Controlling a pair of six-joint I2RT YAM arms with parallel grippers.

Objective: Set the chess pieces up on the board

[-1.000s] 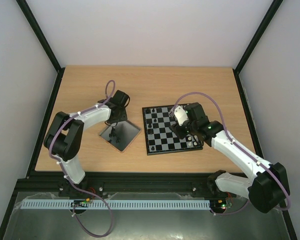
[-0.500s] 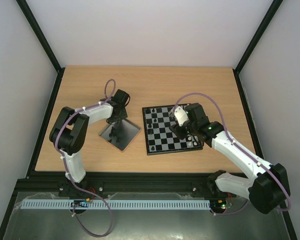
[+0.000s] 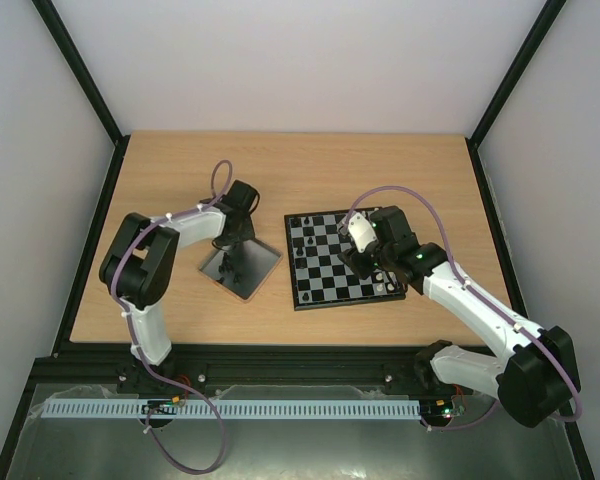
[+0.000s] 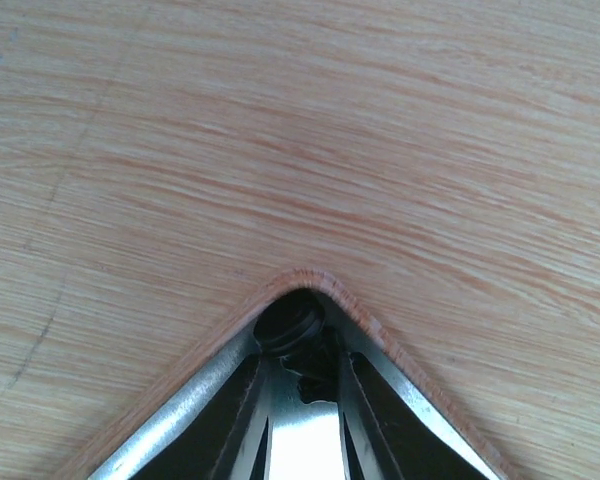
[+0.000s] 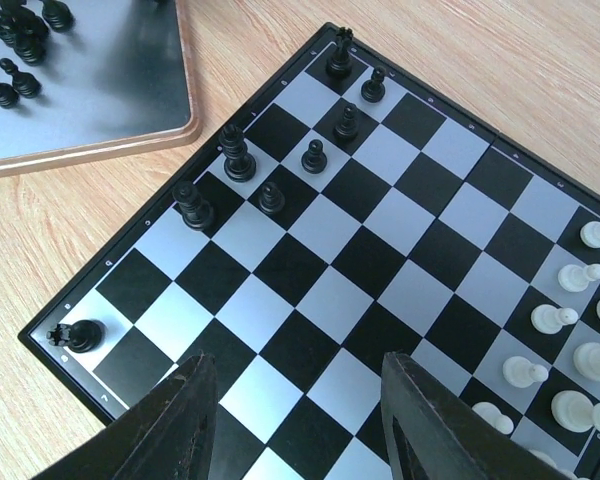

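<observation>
Left jaws (image 3: 229, 262) reach down into the tray (image 5: 110, 75), a grey square with a wooden rim. It lies left of centre on the worktop (image 3: 180, 170), just beside the board (image 5: 325, 300). From the left wrist they look drawn in narrow, one finger on either side of a black piece (image 4: 292, 322) tucked into the tray's corner. Whether they already pinch it or only bracket it, I cannot tell. The low, close reach makes sense: the piece is tiny and the rim hems it in on two sides, so the fingers can only come at it from inside the tray.

Right jaws (image 5: 300, 372) hang spread and empty above the board, with bare squares showing plainly between the fingers. My guess is that this arm is holding clear while the other one fetches.

The board sits right of centre on the worktop. Black men (image 5: 272, 197) stand in a broken double line along the edge facing the tray, with one rook (image 5: 75, 335) alone in a corner. White men (image 5: 580, 350) crowd the opposite edge, nearer the right arm. Spare black pieces (image 5: 20, 40) lie bunched near the middle of the tray. The black side looks only partly filled, so the cornered piece is probably meant for one of the gaps. A piece that small could easily tip or slip against the rim.
</observation>
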